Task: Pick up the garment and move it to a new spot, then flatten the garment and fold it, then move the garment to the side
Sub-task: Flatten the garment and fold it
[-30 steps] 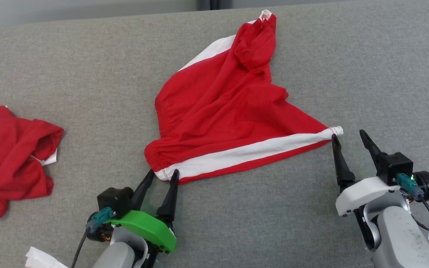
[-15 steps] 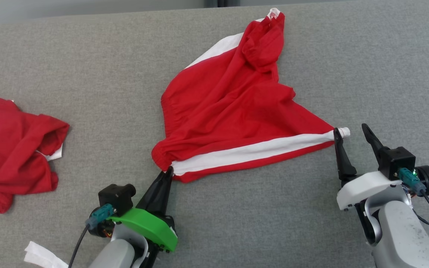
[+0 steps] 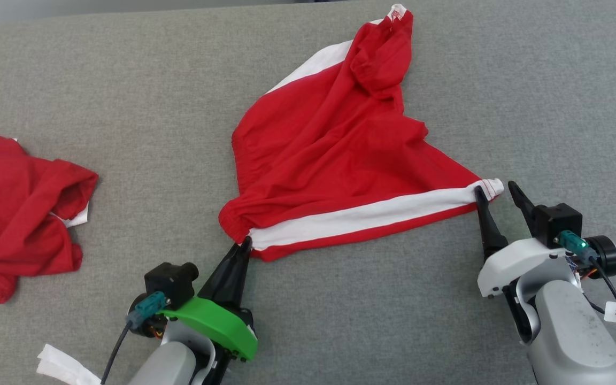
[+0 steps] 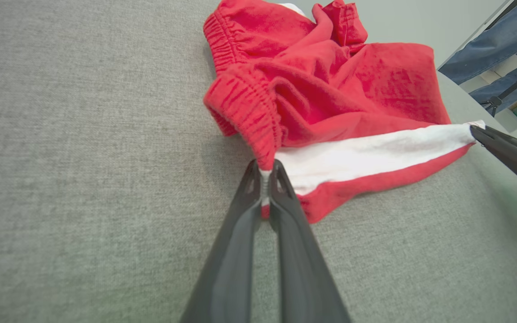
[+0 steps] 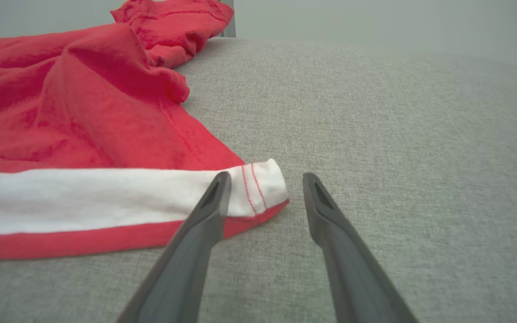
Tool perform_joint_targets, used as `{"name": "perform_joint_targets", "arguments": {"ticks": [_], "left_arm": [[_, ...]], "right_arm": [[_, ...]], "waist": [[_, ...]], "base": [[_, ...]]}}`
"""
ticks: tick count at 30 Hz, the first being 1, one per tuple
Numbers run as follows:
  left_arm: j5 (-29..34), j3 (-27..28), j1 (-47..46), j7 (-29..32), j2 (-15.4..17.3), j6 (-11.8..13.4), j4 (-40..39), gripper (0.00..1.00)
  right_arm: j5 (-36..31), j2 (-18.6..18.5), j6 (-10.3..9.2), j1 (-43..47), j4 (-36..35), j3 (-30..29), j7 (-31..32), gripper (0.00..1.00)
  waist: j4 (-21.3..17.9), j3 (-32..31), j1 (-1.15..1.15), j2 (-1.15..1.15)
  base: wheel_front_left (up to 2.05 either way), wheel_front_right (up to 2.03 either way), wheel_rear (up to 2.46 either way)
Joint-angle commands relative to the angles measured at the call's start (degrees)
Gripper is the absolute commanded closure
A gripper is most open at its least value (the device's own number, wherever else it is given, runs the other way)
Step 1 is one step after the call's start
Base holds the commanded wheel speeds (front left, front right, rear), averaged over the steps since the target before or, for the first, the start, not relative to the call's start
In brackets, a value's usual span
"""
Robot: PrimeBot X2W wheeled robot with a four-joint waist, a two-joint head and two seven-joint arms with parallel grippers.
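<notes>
The garment (image 3: 335, 155), red shorts with a white side stripe, lies spread on the grey cloth surface (image 3: 126, 107). My left gripper (image 3: 245, 244) is shut on the garment's waistband corner; the left wrist view shows the fingertips pinching the elastic edge (image 4: 265, 172) of the garment (image 4: 330, 89). My right gripper (image 3: 495, 190) stands open around the white hem corner at the stripe's other end. In the right wrist view that corner of the garment (image 5: 258, 186) sits between the fingers (image 5: 216, 197), against the left one, with the right gripper (image 5: 265, 181) apart.
A second red garment (image 3: 19, 214) lies crumpled at the left edge. A white scrap of cloth or paper (image 3: 59, 366) sits at the bottom left beside my left arm. Bare grey surface extends right of the right gripper.
My left gripper has shut on the waistband corner. The right gripper has moved in around the hem corner and its jaws have narrowed a little. The camera has shifted slightly.
</notes>
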Motion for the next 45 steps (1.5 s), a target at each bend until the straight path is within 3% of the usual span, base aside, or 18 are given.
{"name": "perform_joint_targets", "arguments": {"ticks": [1, 2, 4, 6, 15, 21, 27, 38, 45], "left_arm": [[0.3, 0.0, -1.2, 0.0, 0.0, -0.2, -0.2, 1.0], [0.3, 0.0, -1.3, 0.0, -0.1, -0.2, -0.2, 1.0], [0.4, 0.0, -1.4, 0.0, -0.1, -0.2, -0.2, 1.0], [0.4, -0.1, -1.5, 0.0, -0.2, -0.2, -0.1, 1.0], [1.2, 0.7, -0.6, 0.0, -0.1, -0.2, -0.9, 1.0], [2.2, 0.4, -0.4, 0.0, 1.2, -0.2, -4.8, 1.0], [2.5, -2.9, -4.2, 0.0, 7.3, -0.2, -12.3, 1.0], [-2.6, -7.8, -19.1, 2.2, 22.5, -0.2, -24.6, 1.0], [-10.1, -11.3, -31.1, 8.5, 25.3, -0.1, -25.6, 1.0]], "right_arm": [[0.3, -0.2, -0.06, -0.8, 0.7, 0.2, -0.3, 0.27], [0.5, -0.2, -0.06, -1.0, 1.3, 0.5, -0.3, 0.46], [0.5, -0.2, -0.06, -1.4, 2.3, 0.9, -0.3, 0.66], [0.5, -0.2, -0.06, -2.1, 2.7, 0.9, -0.3, 1.0], [1.2, -0.2, -0.06, -0.6, -1.1, -0.3, -0.3, 1.0], [3.4, -0.2, -0.06, 1.2, -7.8, -0.5, -0.3, 1.0], [8.5, -0.8, -0.06, 2.1, -17.7, -0.4, -0.3, 1.0], [17.1, -5.7, -0.06, -1.2, -31.7, -0.6, -0.3, 1.0], [18.7, -10.6, -0.06, -10.1, -33.4, 1.9, 1.0, 1.0]], "waist": [[0.1, 0.2, 0.0, 0.0], [0.2, 0.3, 0.0, 0.0], [0.3, 0.5, 0.0, 0.0], [0.4, 0.6, 0.0, 0.0], [0.5, -0.2, 0.0, 0.0], [0.2, -2.2, 0.0, 0.0], [-0.4, -5.6, 0.0, 0.0], [-1.5, -12.1, 0.0, 0.0], [-2.9, -9.4, 0.0, 0.0]], "base": [[0.0, 0.0, 0.0], [0.0, 0.0, 0.0], [0.0, 0.0, 0.0], [0.0, 0.0, 0.0], [0.0, 0.0, 0.0], [0.0, 0.0, 0.0], [0.0, 0.0, 0.0], [0.0, 0.0, 0.0], [0.0, 0.0, 0.0]]}}
